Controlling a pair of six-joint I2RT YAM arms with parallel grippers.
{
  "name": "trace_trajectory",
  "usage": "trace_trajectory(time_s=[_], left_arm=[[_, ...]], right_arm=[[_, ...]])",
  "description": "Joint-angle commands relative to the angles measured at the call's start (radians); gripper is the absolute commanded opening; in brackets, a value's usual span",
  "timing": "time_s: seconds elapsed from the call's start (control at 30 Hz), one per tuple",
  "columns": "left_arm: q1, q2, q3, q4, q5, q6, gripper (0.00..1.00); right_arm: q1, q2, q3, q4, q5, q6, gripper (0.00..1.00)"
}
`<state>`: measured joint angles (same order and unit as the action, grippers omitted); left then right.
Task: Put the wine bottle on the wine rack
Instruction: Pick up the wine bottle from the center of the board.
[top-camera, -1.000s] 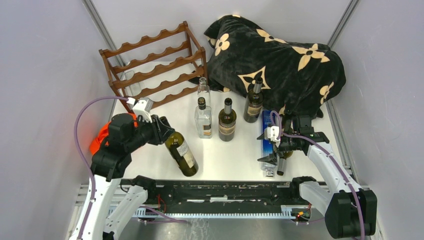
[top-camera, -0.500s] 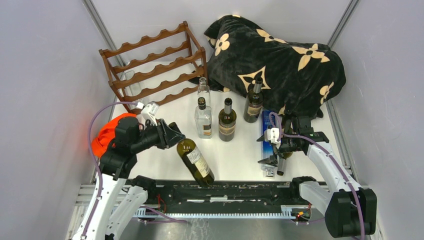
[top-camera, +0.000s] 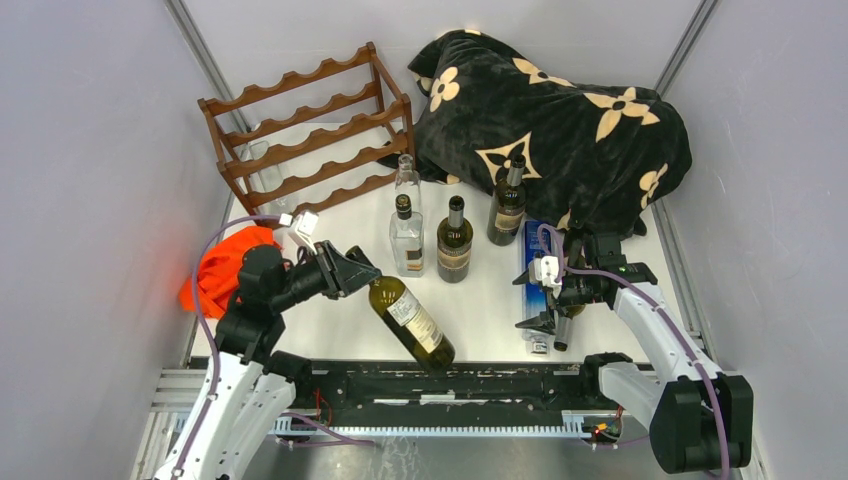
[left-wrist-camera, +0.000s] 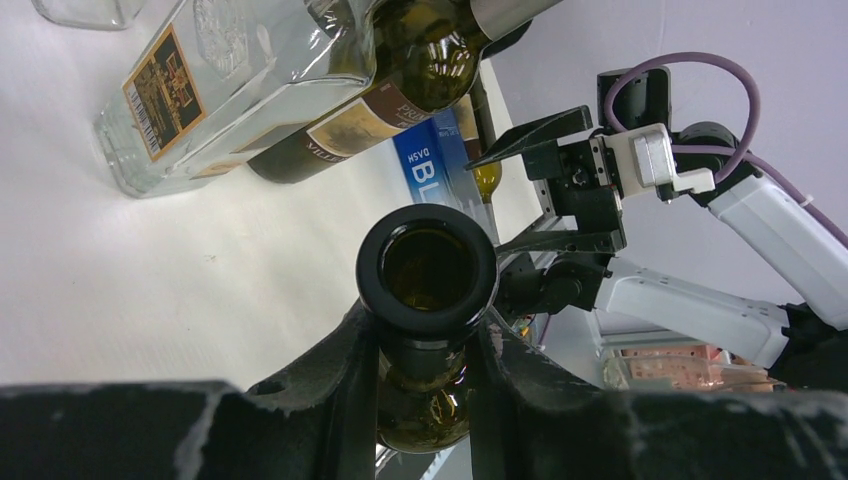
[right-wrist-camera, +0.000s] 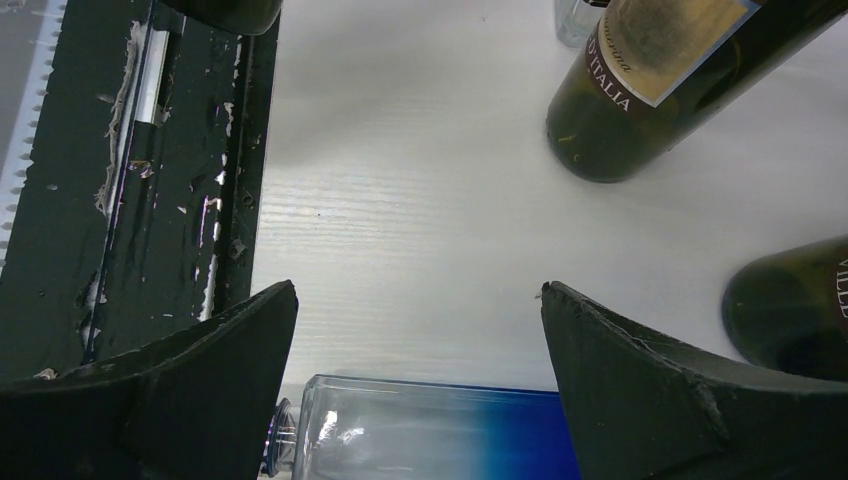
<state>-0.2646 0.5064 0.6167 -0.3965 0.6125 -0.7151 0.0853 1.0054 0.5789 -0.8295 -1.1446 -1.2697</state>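
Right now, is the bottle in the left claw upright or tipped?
Tipped. The wine bottle slants in the top view, label facing up, neck gripped in the left claw.

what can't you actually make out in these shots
- Label text on the wine bottle: too small in the top view; the left wrist view shows mostly its mouth, the left gripper hiding the body.
- Under the blanket: hidden, top view.
- The blue bottle: cut by the bottom edge in the right wrist view; the right arm partly covers it from above.
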Motion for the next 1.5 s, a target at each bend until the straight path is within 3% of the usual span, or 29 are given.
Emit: trace_trajectory(time_s=[0.0, 0.5, 0.9, 1.17, 1.47], left_arm=[[-0.004, -0.015, -0.012, 0.190, 0.072, -0.135, 0.02], [-0.094, 0.007, -0.114, 0.307, 0.012, -0.192, 0.02], [-0.236, 0.031, -0.175, 0.450, -0.184, -0.234, 0.02], [-0.309, 0.050, -0.212, 0.570, -0.307, -0.288, 0.02], [-0.551, 0.108, -0.218, 0.642, -0.624, -0.289, 0.02]], right_arm=[[0.008, 0.002, 0.007, -0.002, -0.032, -0.025, 0.98], [0.008, 0.005, 0.004, 0.002, -0.027, -0.023, 0.98], [0.015, 0.017, 0.008, -0.004, -0.013, -0.024, 0.98], [0.048, 0.052, 0.084, -0.116, 0.012, -0.079, 0.98], [0.164, 0.020, 0.166, -0.022, 0.132, 0.230, 0.98]])
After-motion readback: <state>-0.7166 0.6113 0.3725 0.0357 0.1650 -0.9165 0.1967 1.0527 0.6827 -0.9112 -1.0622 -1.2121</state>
